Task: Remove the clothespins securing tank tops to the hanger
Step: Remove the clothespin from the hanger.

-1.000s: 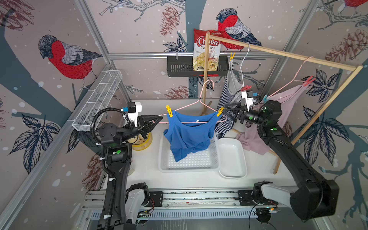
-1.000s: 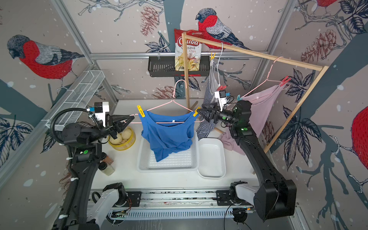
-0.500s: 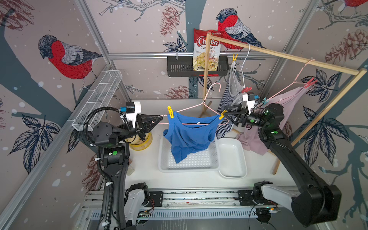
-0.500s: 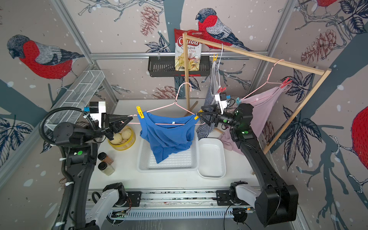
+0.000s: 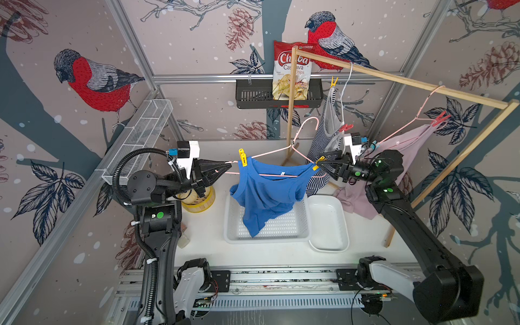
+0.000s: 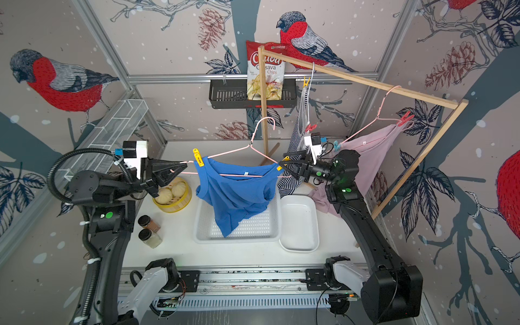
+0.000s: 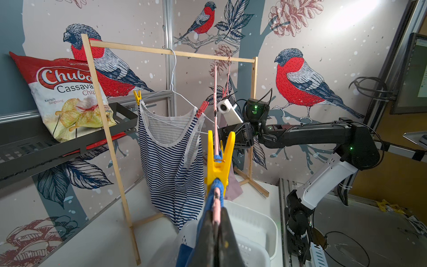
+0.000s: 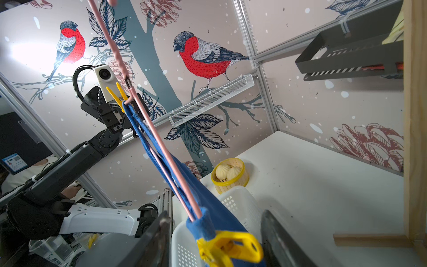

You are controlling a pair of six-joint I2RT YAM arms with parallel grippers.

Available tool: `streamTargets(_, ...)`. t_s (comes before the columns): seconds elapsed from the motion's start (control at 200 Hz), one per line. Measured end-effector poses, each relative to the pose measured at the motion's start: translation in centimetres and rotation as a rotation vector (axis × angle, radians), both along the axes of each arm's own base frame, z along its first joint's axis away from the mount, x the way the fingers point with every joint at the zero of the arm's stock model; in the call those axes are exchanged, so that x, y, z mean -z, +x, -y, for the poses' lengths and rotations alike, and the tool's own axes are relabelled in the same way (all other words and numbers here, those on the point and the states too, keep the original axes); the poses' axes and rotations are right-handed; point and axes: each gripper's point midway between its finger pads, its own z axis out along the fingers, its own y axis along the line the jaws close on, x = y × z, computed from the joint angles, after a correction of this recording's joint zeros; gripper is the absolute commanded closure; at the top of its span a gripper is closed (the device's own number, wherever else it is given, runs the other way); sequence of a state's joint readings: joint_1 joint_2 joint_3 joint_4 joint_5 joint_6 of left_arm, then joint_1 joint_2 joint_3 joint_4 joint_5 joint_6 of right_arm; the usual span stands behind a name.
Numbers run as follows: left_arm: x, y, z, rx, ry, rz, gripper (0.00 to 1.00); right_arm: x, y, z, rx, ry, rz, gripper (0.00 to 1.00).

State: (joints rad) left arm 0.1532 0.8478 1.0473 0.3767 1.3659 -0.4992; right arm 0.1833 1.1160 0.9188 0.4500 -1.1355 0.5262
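- Progress, judged from both top views: no clothespin looks removed yet, and all six that I can find still sit on their garments.
- The blue tank top (image 5: 267, 197) hangs mid-frame on a pink hanger (image 5: 270, 151) that is off the wooden rail (image 5: 422, 85) and held over the white basket (image 5: 233, 225).
- One yellow clothespin (image 5: 242, 160) bites its strap on the frame-left end, and a second yellow clothespin (image 8: 228, 248) bites the frame-right end.
- At upper right, the striped tank top (image 5: 323, 140) keeps a yellow peg (image 5: 334, 82) and a red peg (image 5: 345, 128).
- The mauve tank top (image 5: 405, 146) keeps a red peg (image 5: 441, 118) and a teal peg (image 5: 374, 146).
- The left gripper (image 5: 226, 169) is clamped on the frame-left tip of the pink hanger; the left wrist view shows the wire pinched between its closed jaws.
- The right gripper (image 5: 320, 165) has its jaws apart at the hanger's frame-right end.
- In the right wrist view, low in the frame, the second yellow clothespin lies between the two fingers (image 8: 152, 240), with a gap visible on each side, so nothing is pinched yet.
- My reading: the first removal is at the squeeze stage, and five more pegs wait after it.
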Motion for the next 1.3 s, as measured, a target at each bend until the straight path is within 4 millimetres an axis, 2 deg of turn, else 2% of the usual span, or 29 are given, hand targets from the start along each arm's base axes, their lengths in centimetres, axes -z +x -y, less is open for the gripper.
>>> streamTargets(0.465, -0.2, 0.4, 0.1, 0.009, -0.002, -0.009, 1.0, 0.3, -0.3, -0.3, -0.029, 0.015, 0.005, 0.59)
streamTargets(0.72, 0.0, 0.8, 0.2, 0.019, -0.009, -0.033, 1.0, 0.3, -0.3, -0.3, -0.034, 0.019, 0.007, 0.84)
streamTargets(0.826, 0.0, 0.9, 0.2, 0.022, -0.01, -0.037, 1.0, 0.2, -0.3, -0.4, -0.036, 0.021, 0.015, 1.0)
streamTargets(1.196, 0.2, 1.5, 0.2, 0.023, -0.013, -0.048, 1.0, 0.2, -0.1, -0.4, -0.03, 0.029, -0.004, 1.0)
streamTargets(1.301, 0.3, 1.4, 0.2, 0.02, -0.007, -0.04, 1.0, -0.5, -0.1, -0.2, -0.013, 0.035, 0.004, 1.0)
